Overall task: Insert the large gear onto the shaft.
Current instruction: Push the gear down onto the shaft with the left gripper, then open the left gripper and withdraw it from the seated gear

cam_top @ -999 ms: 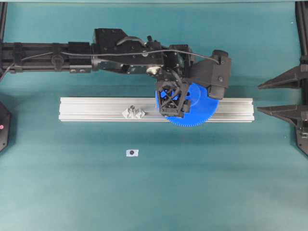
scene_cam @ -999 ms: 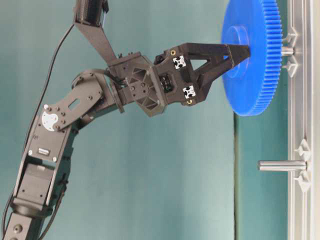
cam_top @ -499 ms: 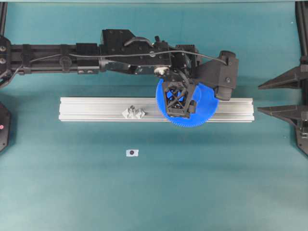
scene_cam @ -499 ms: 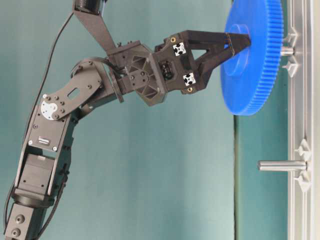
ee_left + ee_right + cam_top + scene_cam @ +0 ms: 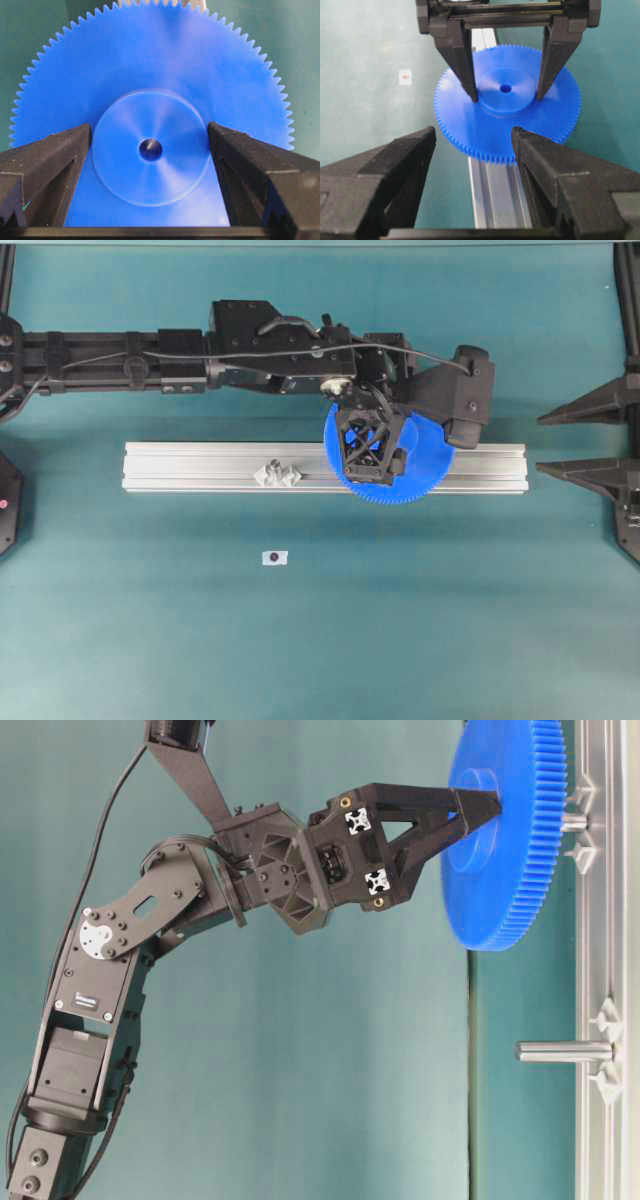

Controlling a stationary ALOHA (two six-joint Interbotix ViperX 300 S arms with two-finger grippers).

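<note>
My left jaws (image 5: 150,165) stand spread as wide as they go, and that width is filled by the raised round hub of the large gear (image 5: 150,100): each black finger presses flat against one side of the hub, so the gear is gripped by its hub, not by its rim. The gear is a bright-blue plastic disc, smooth and faintly glossy on its face, ringed with fine, even teeth, with a small dark hole at the centre of the hub. Seen from table level, the gear (image 5: 510,840) is held flat-on to the silver aluminium rail (image 5: 600,1140), its back face close to the rail, and the shaft (image 5: 573,821), a thin grey metal pin between small clear plastic brackets, shows only as a short stub between the gear and the rail; whether its tip is already in the hole I cannot tell. From overhead the gear (image 5: 425,475) covers the right-hand part of the rail (image 5: 200,468), which is a long grooved extrusion lying across the teal tabletop (image 5: 320,640). A second, longer pin (image 5: 562,1051) stands on the rail between its own clear brackets, well apart from the gear. My right jaws (image 5: 472,165) are released, hold nothing, and hang above the tabletop facing the gear's near edge. A small white tag (image 5: 274,557) lies on the tabletop in front of the rail.
</note>
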